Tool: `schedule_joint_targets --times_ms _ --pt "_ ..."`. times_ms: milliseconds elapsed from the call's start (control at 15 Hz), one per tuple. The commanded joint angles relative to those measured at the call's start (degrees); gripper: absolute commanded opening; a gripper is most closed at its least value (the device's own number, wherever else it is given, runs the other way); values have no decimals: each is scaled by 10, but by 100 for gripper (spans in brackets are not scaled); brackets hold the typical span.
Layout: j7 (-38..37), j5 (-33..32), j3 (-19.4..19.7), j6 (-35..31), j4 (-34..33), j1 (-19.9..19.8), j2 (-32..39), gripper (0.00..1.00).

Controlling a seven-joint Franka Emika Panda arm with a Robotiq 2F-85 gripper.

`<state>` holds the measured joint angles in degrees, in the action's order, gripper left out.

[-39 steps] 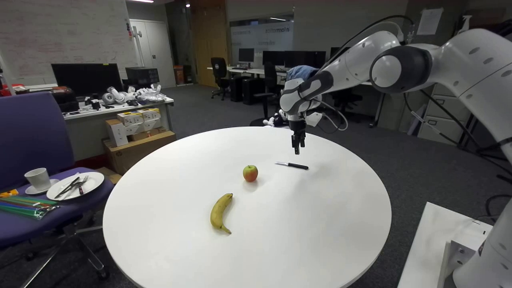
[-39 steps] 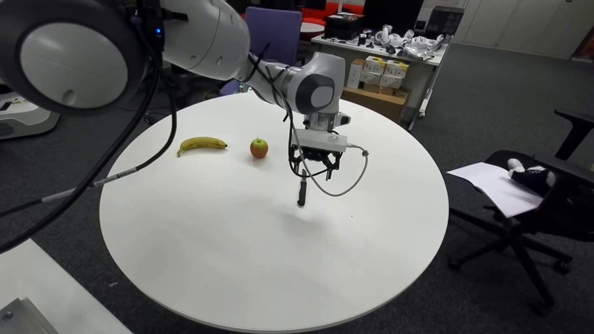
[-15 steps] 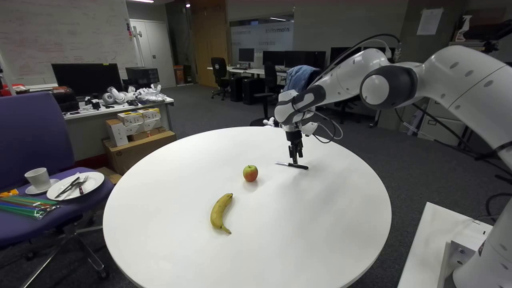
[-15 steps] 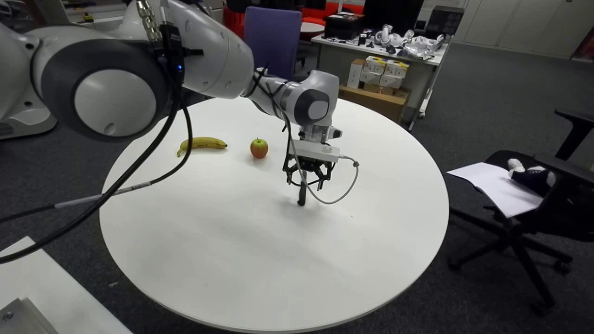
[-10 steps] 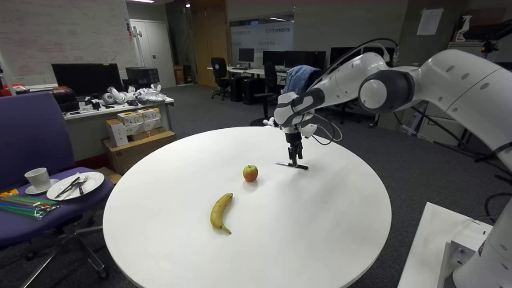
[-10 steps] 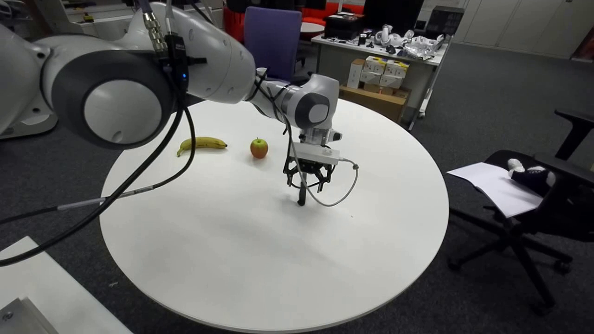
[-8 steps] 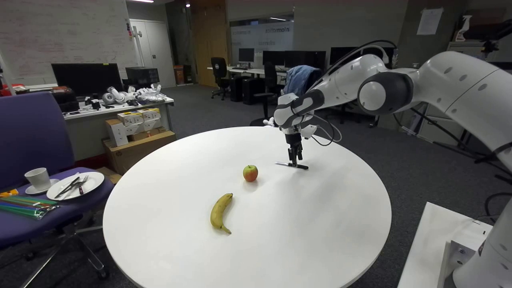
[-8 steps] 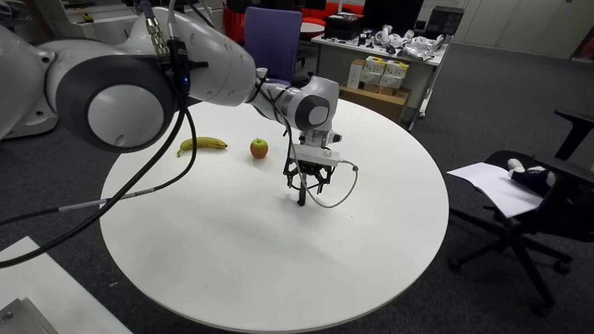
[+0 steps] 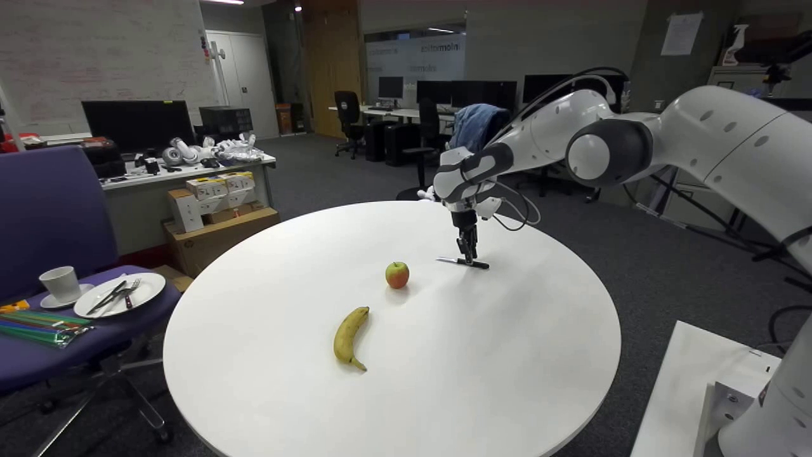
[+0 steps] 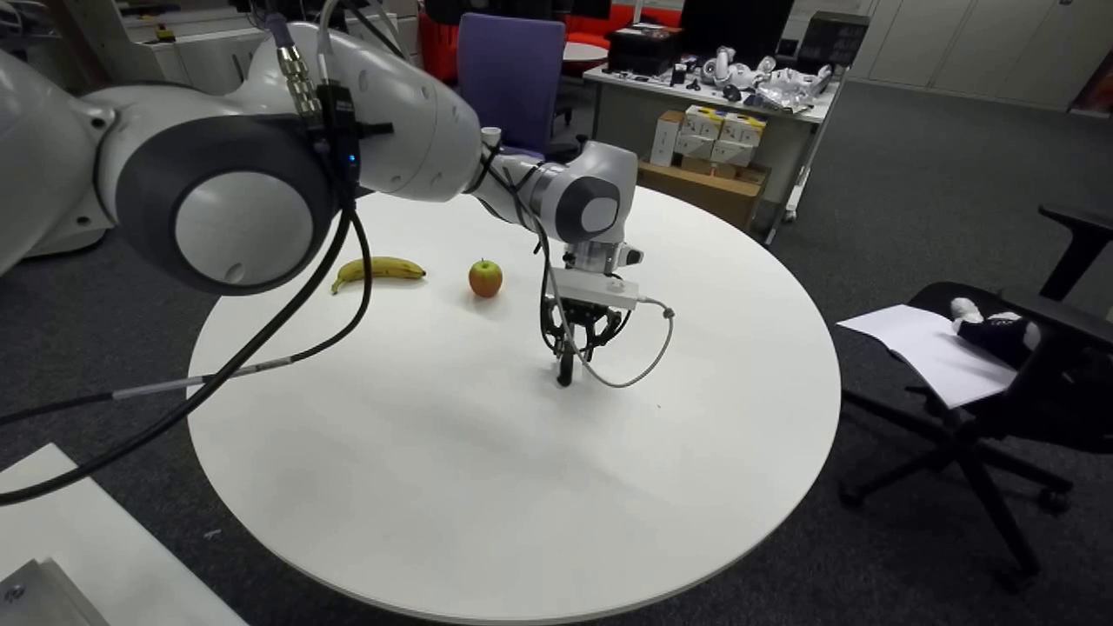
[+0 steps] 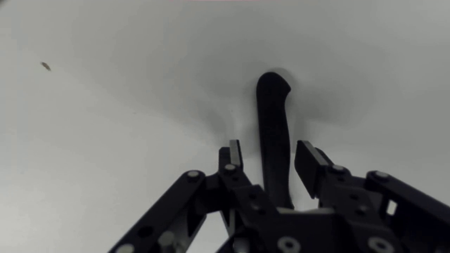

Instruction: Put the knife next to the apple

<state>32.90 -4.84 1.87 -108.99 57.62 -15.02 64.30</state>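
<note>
One knife, near-vertical in wrist view, butt topmost; hand ajar, empty, astride.

Matt plastic-looking knife handle, metal blade, smooth-skinned apple, smooth satin tabletop, cloth-covered chair, cardboard box

There's a pale whiteboard with reddish scribbles upper left in an exterior view, purple fabric chair kinda below it, dark grey carpet, round white surface lower centre.

A round white table bears a banana, an apple and a knife.
</note>
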Motion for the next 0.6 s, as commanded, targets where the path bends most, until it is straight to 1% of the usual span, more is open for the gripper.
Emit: schedule_joint_targets --times_ms 0,133,200,267,333,400,467,533 --pt "-8 -2 0 34 -36 -2 8 23" --pt "-8 -2 0 39 -43 -2 10 11" --pt "-8 -1 0 41 -45 -3 11 3" --pt "-9 -1 0 44 -48 -3 12 1" --pt "-9 -2 0 44 -49 -3 13 4" --pt "-10 -2 1 46 -51 -3 14 38" --pt "-12 -2 1 47 -53 -2 15 39" --pt "-12 -3 1 48 -55 -2 16 45"
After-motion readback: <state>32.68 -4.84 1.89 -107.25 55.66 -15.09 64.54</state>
